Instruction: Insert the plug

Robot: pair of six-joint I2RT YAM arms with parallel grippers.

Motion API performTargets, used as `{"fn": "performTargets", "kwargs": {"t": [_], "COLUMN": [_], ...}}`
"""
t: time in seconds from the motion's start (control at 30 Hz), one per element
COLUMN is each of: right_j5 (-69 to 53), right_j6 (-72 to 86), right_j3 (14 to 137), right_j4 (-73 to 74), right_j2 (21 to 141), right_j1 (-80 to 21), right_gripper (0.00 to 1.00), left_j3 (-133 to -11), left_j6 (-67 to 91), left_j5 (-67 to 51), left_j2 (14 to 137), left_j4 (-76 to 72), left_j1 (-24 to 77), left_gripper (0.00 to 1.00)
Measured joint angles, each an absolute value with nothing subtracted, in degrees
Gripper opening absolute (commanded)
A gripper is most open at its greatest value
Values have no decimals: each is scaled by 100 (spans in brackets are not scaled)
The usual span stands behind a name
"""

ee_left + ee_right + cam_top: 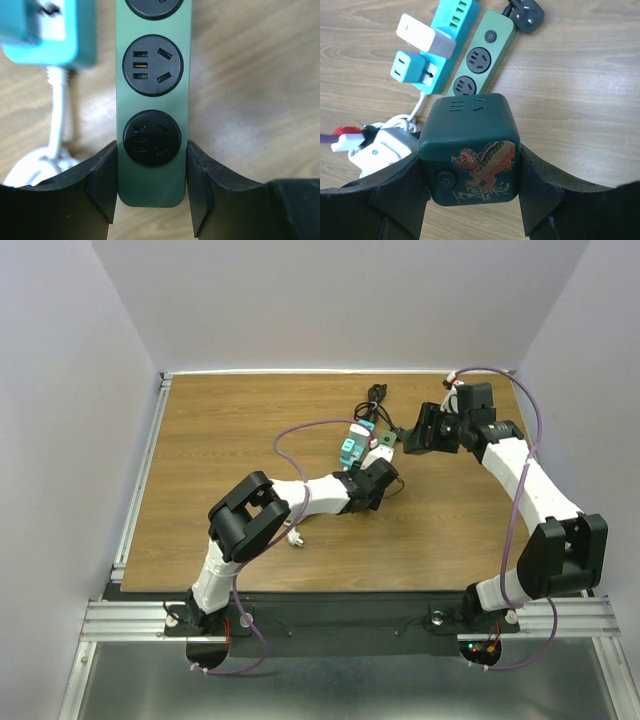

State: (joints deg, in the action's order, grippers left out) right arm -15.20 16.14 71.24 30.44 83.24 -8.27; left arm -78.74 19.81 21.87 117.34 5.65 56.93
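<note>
Green plastic fills the gap of my left gripper (151,172): the green power strip (150,192) lies flat on the wooden table (250,90), and both fingers (100,180) press against its long sides at the end nearest my wrist. One round black socket sits right between the fingertips. A second lies just beyond them, and the edge of a third shows farther out. Off past my left finger is a teal block (82,35), with a white cable (57,115) running from it back toward that finger and coiling beside it.

My right gripper (470,160) is clamped on the cube plug (470,145), a dark green cube with a red and gold dragon printed on the face toward my wrist and a round button beside the print. Its fingers (540,185) hug the cube's two sides. Directly beyond the cube the green power strip (476,71) stretches away from my fingertips, showing two sockets and then a power button. A black plug (527,17) lies at its far end. The cube hides the strip's near end, so I cannot tell whether its pins touch a socket. Left of the strip, alongside it, lies the teal block (442,22) with a white adapter (422,35) and a teal adapter (405,67) on it.
</note>
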Motion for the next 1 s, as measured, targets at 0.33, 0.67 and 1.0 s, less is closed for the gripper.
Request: {"fn": "performTargets", "kwargs": {"t": [0.33, 0.67, 1.0], "right_j5": [-1481, -1297, -1278], "right_j6": [1629, 1629, 1658], "right_j3": [6678, 6659, 6674], "right_j4": [3135, 3400, 4040], "right_j2": [8315, 8121, 8189], "right_j1": [-827, -825, -825], "right_gripper": [0, 0, 0], "left_j3": [-7891, -8114, -7959], "left_j6": [2851, 3319, 3085], "left_j5": [1686, 1052, 395], "left_j2": [11574, 11572, 10995], "left_j4": [1168, 1505, 1140], "left_j1": [6230, 6641, 6667], "left_gripper": [0, 74, 99]}}
